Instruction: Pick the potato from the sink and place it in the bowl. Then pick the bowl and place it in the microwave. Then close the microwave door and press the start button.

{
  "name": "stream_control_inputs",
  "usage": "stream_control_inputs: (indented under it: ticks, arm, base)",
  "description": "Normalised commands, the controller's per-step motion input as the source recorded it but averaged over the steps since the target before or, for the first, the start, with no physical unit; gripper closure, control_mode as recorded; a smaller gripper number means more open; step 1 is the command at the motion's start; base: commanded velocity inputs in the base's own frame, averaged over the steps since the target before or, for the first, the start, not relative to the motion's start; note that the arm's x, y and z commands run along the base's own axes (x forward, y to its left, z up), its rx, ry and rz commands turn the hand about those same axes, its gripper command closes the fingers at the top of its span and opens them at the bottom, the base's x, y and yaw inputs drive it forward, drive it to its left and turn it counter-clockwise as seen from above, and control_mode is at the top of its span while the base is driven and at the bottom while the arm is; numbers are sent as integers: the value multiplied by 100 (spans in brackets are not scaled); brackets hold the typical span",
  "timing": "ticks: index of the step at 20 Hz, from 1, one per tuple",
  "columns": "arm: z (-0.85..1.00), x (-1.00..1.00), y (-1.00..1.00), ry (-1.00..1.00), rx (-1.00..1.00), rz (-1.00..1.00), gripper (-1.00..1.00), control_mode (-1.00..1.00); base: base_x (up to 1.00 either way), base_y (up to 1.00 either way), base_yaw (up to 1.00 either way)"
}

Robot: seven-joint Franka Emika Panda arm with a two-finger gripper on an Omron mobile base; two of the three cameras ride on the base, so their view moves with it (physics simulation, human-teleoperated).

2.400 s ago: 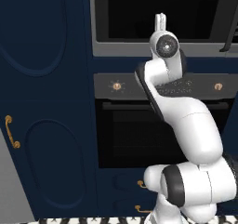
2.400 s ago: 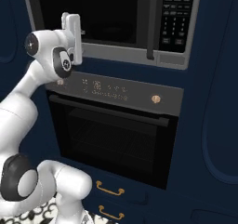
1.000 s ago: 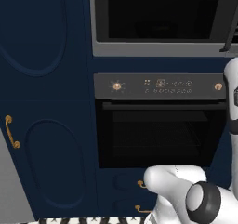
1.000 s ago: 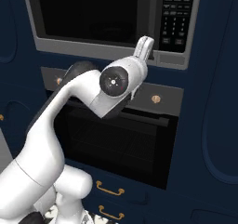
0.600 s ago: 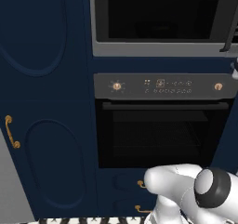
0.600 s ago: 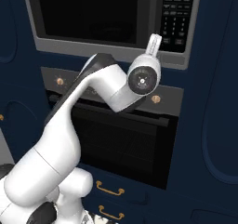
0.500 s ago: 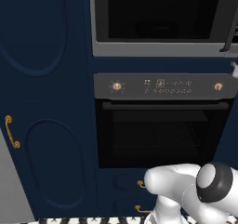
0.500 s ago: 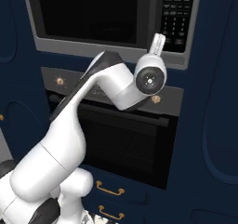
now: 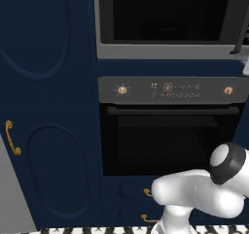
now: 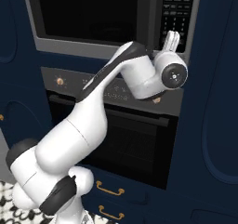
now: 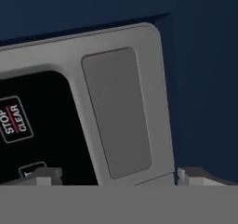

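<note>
The gripper (image 10: 172, 38), fingers spread wide and empty, hovers at the lower edge of the microwave (image 10: 60, 44) keypad (image 10: 176, 9), near its right corner, above the oven (image 10: 135, 139). The microwave door (image 10: 88, 14) sits closed.

I see navy cabinetry (image 9: 48, 107) carrying everything here: the microwave (image 9: 170, 19) is set into it up top, and a black oven (image 9: 170, 131) with brass knobs sits directly beneath. Brass drawer pulls (image 10: 110, 189) run along the bottom. A strip of patterned black-and-white floor (image 9: 97, 230) shows at the base.
</note>
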Motion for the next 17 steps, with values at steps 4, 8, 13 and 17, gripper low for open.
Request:
stream_control_inputs:
  ticks: [4, 8, 13, 17]
  arm:
    - [0, 52, -10, 0, 0, 2, -100, -100]
    - [0, 46, -11, -1, 0, 3, -100, -100]
    - [0, 27, 0, -5, 0, 3, -100, -100]
    - [-10, -2, 23, -13, 0, 5, -100, -100]
  base:
    - [0, 0, 0]
    - [0, 0, 0]
    - [0, 0, 0]
    - [0, 0, 0]
